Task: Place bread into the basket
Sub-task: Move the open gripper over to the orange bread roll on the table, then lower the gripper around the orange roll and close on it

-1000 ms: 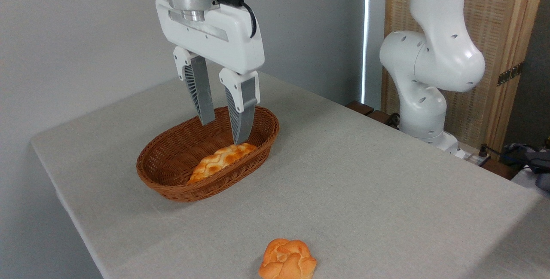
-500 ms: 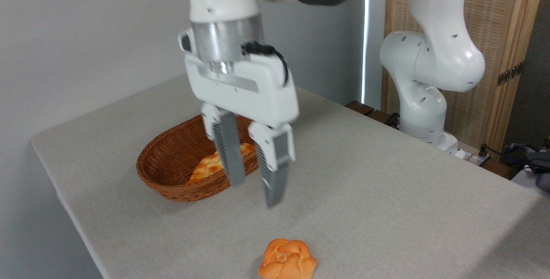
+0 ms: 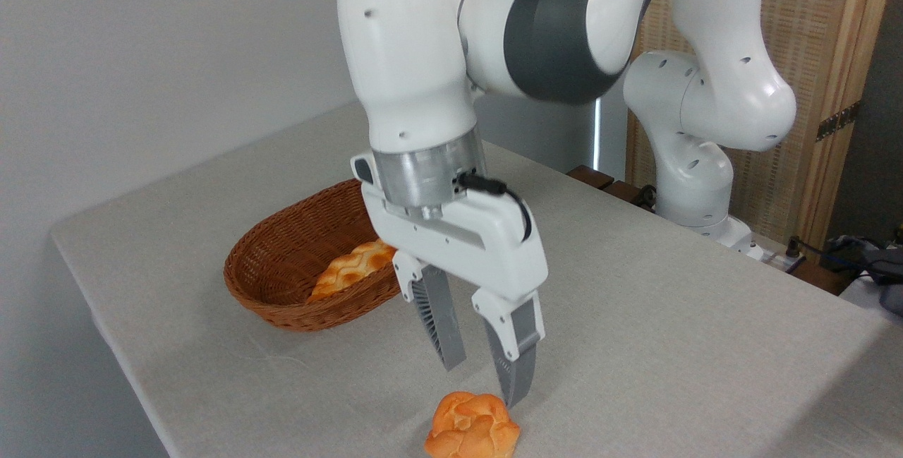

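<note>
bench [image 3: 635,345]: pale grey top, takes up most of the shot, with its left corner sitting against a plain grey wall
basket [image 3: 282,288]: brown oval wicker one, over on the left and a bit farther back on the bench; its right end is hidden behind the gripper body
loaf [image 3: 350,269]: long braided pale-and-brown one lying inside the basket, leaning up against the near-right wall
gripper [image 3: 485,380]: white body with grey ribbed fingers [image 3: 441,324], pointing down, hanging just above the bench, right of the basket and nearer the camera
jaws: spread fully wide with nothing between them, so it's holding nothing
bread [image 3: 471,426]: the little golden-orange knotted bun, sitting on the bench at the near edge of the shot, well apart from the basket. The right fingertip looks to be just behind its top right, touching or not I can't tell
arm [image 3: 451,70]: white and dark grey, coming in from the upper right, small blue light lit on top
base [image 3: 695,154]: the arm's white lower links stand at the far right edge of the bench, wooden slatted screen behind
writing: no brand or label I can read anywhere
</note>
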{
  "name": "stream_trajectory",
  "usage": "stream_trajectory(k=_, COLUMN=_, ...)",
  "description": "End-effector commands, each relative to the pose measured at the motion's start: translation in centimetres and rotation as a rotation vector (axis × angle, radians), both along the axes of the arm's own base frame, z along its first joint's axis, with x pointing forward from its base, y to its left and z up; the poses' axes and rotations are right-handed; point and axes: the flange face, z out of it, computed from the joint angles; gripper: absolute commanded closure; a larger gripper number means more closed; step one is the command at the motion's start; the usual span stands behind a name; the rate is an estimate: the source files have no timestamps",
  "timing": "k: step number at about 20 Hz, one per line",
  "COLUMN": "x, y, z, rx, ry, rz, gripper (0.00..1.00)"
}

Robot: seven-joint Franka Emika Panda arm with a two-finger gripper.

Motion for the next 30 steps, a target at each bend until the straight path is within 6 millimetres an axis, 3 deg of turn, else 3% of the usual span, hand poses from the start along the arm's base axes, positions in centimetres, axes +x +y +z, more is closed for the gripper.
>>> stream_trajectory(k=1, x=-0.1, y=-0.5, z=-1.3, rx=0.031, ry=-0.049, rz=-0.047, gripper=0.00)
stream_trajectory(k=15, x=-0.4, y=-1.8, z=-5.5, rx=0.074, ry=-0.055, rz=-0.124, gripper=0.00)
stream_trajectory(k=26, x=-0.9, y=-2.3, z=-7.6, rx=0.095, ry=-0.065, rz=-0.170, gripper=0.00)
stream_trajectory(k=27, x=-0.9, y=-2.4, z=-7.7, rx=0.095, ry=-0.071, rz=-0.172, gripper=0.02)
stream_trajectory(k=30, x=-0.8, y=-2.4, z=-7.6, rx=0.095, ry=-0.083, rz=-0.173, gripper=0.25)
